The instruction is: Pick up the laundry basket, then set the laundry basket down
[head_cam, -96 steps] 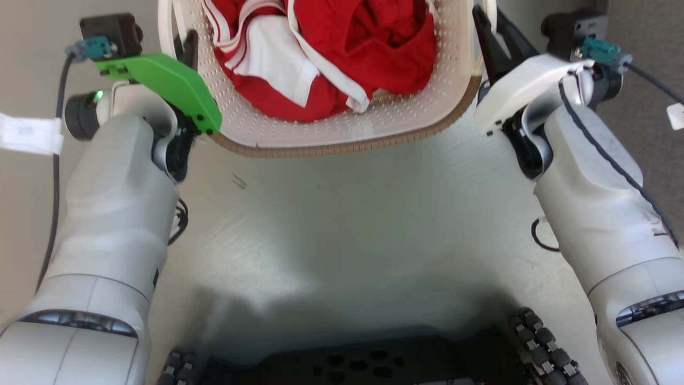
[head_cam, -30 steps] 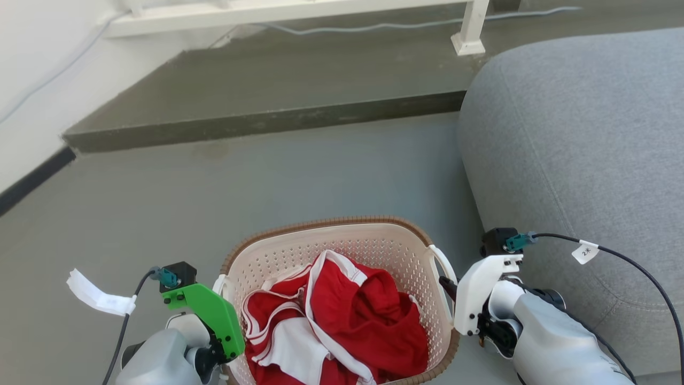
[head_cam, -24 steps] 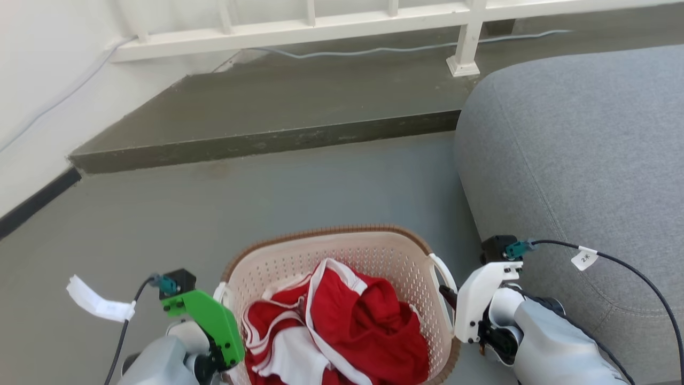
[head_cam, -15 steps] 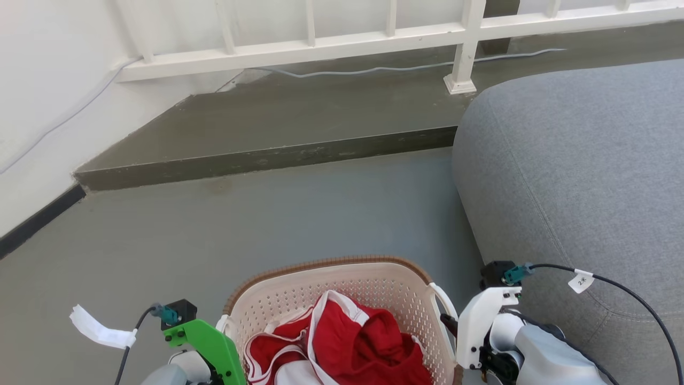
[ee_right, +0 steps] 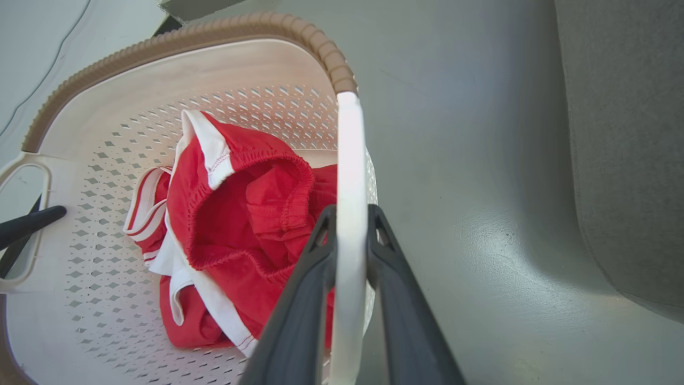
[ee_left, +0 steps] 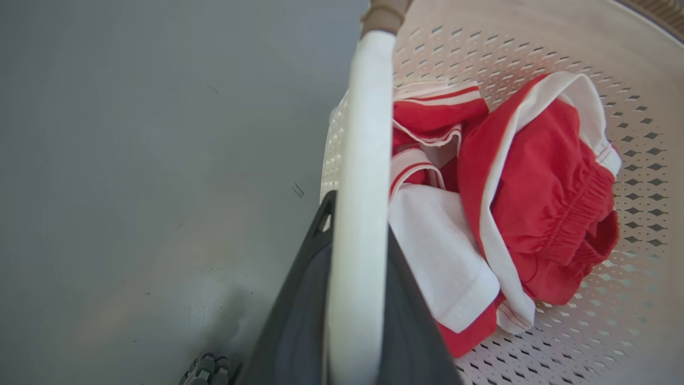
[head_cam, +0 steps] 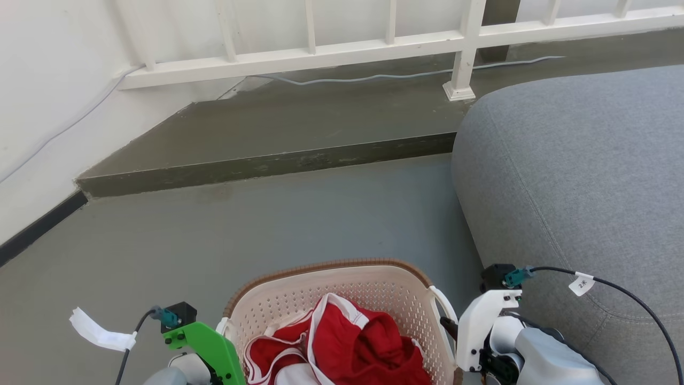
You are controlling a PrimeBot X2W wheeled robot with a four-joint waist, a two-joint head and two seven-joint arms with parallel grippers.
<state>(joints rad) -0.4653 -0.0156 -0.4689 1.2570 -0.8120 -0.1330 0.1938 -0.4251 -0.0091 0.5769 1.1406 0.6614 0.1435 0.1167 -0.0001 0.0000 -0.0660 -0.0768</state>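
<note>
Where the head view's bottom edge cuts it short sits the laundry basket (head_cam: 291, 302): cream perforated plastic, brown woven-look rim, low and central between the two arms, above grey floor (head_cam: 267, 224). Whether its base touches that floor cannot be told.

Contents: one crumpled red garment with white trim (head_cam: 368, 347), lying in the basket's well.

Left handle (ee_left: 359, 133): white bar, clamped by the left gripper (ee_left: 357, 214), one dark finger on each side and pressed against it.

Right handle (ee_right: 348, 160): white bar, clamped likewise by the right gripper (ee_right: 350, 214), a dark finger flush on either side.

Arm fittings, head view: green bracket (head_cam: 208, 345) at the basket's left side, white bracket (head_cam: 481, 321) at its right. A black cable with a small paper tag (head_cam: 581, 283) trails off to the right.

Surroundings: grey upholstered seat (head_cam: 577, 176) just right of the basket. Beyond it a raised dark step (head_cam: 294, 123), with a pale cable (head_cam: 374, 77) lying along it. At the back, a white railing (head_cam: 320, 53). On the left, a white wall (head_cam: 53, 80).
</note>
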